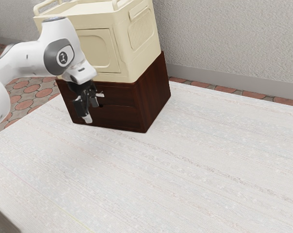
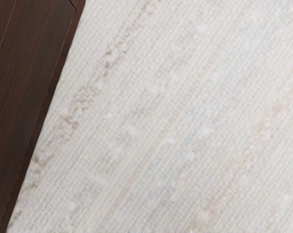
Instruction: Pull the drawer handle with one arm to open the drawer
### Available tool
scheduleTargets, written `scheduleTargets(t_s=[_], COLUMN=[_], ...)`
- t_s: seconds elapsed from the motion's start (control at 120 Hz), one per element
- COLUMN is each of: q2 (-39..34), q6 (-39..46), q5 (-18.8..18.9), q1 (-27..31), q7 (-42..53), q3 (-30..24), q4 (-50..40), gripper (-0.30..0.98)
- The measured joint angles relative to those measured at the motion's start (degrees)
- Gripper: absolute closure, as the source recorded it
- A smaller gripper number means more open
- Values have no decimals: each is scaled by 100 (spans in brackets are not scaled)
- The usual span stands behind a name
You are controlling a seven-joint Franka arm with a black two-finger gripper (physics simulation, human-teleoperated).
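In front of the dark brown drawer cabinet, my black gripper (image 1: pixel 93 107) hangs tilted in the exterior view. Its two light-tipped fingers (image 1: pixel 87 118) stand apart, so it is open, with nothing seen held. The cabinet has an upper drawer (image 1: pixel 121 97) and a lower drawer (image 1: pixel 120 118), both flush with its front. A small spot beside the fingers, near the line between the drawers, may be a handle; I cannot tell. My gripper covers part of both fronts. In the wrist view the dark wood cabinet (image 2: pixel 25 82) runs along one side.
A cream toy-like cabinet (image 1: pixel 95 48) with rails and a panelled door stands on top of the drawer cabinet. The pale, streaked table (image 1: pixel 185 170) spreads out in front and to the exterior view's right. Behind it are a grey wall and reddish paving.
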Motion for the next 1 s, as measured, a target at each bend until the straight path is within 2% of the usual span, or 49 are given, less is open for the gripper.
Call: scheduleTargets(t_s=[0.508,1.0], q2=[33,191], q6=[-47,363], q5=[3,25], q1=[35,31], q7=[1155,1660], q3=[3,178], q4=[676,709], gripper=[4,5])
